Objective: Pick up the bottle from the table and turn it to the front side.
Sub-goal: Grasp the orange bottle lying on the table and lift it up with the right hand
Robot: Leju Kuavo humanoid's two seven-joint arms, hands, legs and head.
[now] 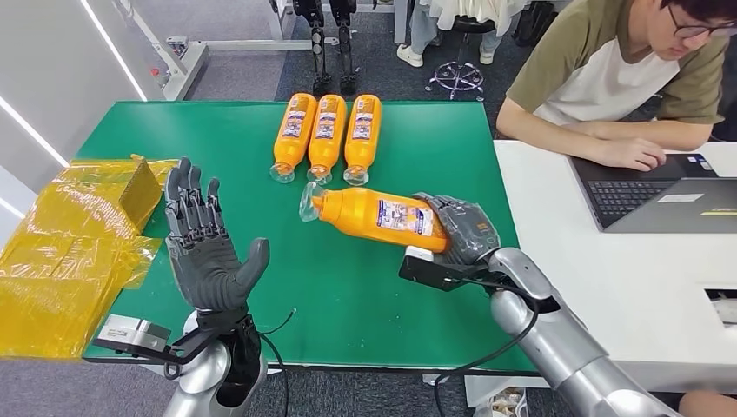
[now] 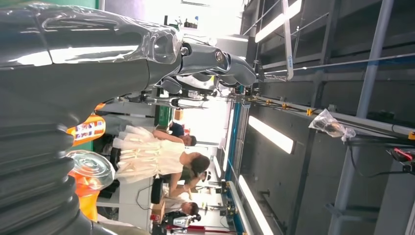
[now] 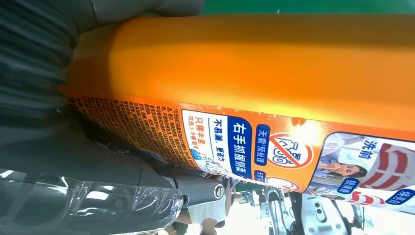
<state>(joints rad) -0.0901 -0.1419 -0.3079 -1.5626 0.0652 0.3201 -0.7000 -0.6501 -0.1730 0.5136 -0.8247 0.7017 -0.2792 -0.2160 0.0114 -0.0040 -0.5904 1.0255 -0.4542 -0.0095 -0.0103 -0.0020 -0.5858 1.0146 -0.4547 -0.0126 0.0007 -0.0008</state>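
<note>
Your right hand (image 1: 461, 228) is gripping the orange plastic bottle with the clear cap (image 1: 375, 215) by its base end, holding it lying nearly level above the green-topped bench (image 1: 348, 287), cap pointing toward your left side. The head view is showing you the white and blue label facing up along the bottle's side. The right wrist view is giving you what the head view cannot: the label close up, with dense small print, a blue panel and a red prohibition symbol, the orange body (image 3: 264, 63) pressing against the grey ribbed cover and the thumb curling beneath it.

Your left hand (image 1: 207, 248) is standing open above the bench's near left part, palm toward you, fingers spread and upright, holding nothing. Its wrist view is looking out past the fingers (image 2: 230, 66) toward people and racks across the room, with the held bottle's clear cap (image 2: 90, 169) showing at the picture's edge.

Three more orange bottles (image 1: 327, 135) are lying side by side at the bench's far edge, caps toward you. Yellow wrapped packages (image 1: 69, 252) are sitting at the bench's left end. A person (image 1: 626, 78) is sitting at a laptop (image 1: 660, 195) on the white desk (image 1: 608, 287) to the right.
</note>
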